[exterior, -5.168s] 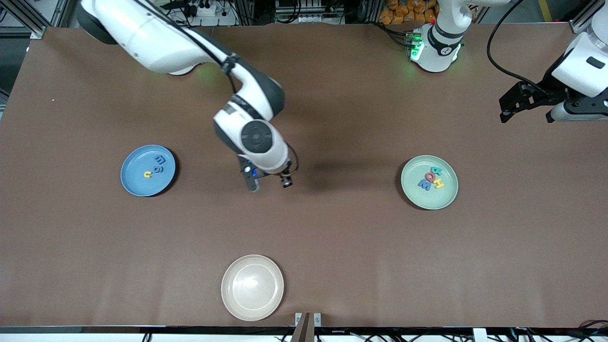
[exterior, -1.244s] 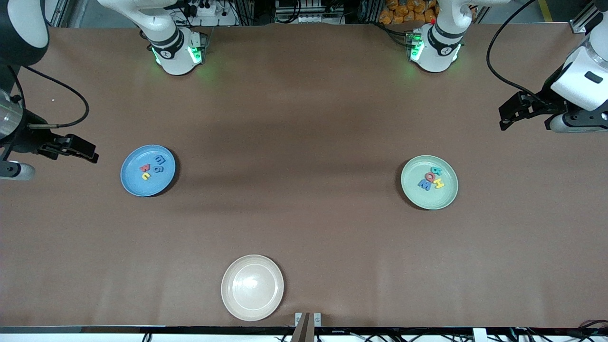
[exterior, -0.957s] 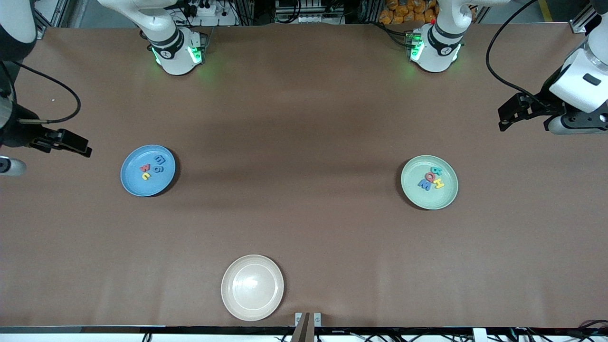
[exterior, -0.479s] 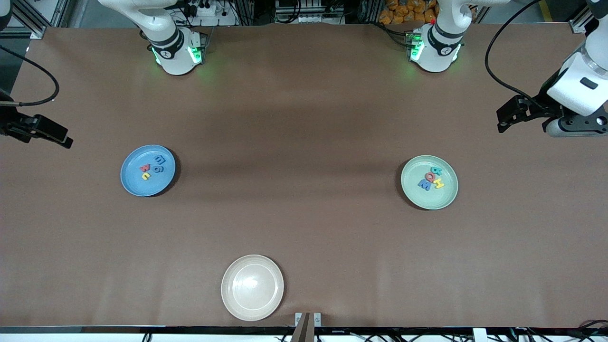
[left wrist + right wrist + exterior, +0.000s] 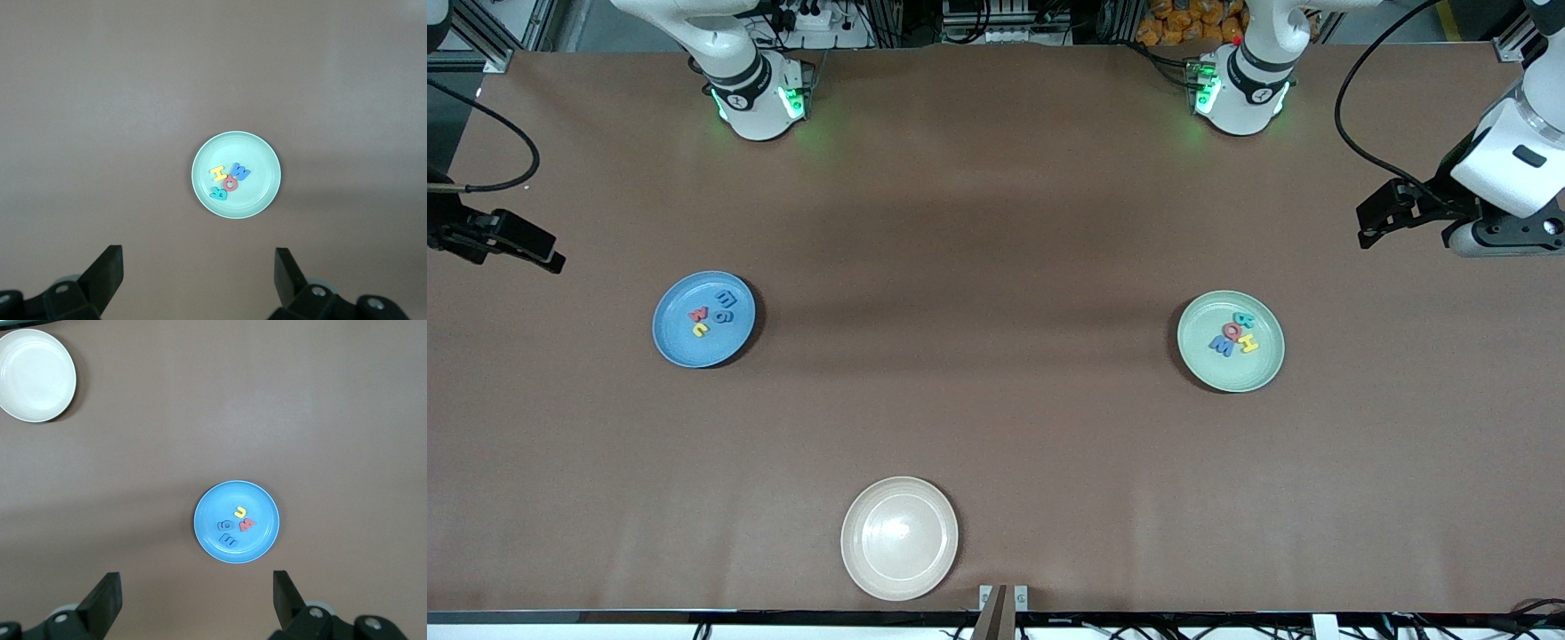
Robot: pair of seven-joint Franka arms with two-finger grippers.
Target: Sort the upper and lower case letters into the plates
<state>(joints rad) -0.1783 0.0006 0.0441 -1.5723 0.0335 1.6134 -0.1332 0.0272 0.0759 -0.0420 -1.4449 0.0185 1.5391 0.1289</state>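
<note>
- Four letters point(image 5: 713, 313) in blue plate point(image 5: 676, 342), four in green plate point(image 5: 1263, 369); cream plate point(image 5: 899, 569) empty.
- Left end effector point(image 5: 1376, 227) and right end effector point(image 5: 538, 253): fingers apart, empty, over table point(image 5: 996, 400) ends.
- Sorting seemingly done; best kept clear of plates.

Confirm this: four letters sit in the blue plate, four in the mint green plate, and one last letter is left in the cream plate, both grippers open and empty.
Not quite: the cream plate holds nothing, as the front view shows. The rest stands: four letters in the blue plate, four in the mint green plate, left gripper and right gripper open and empty.
</note>
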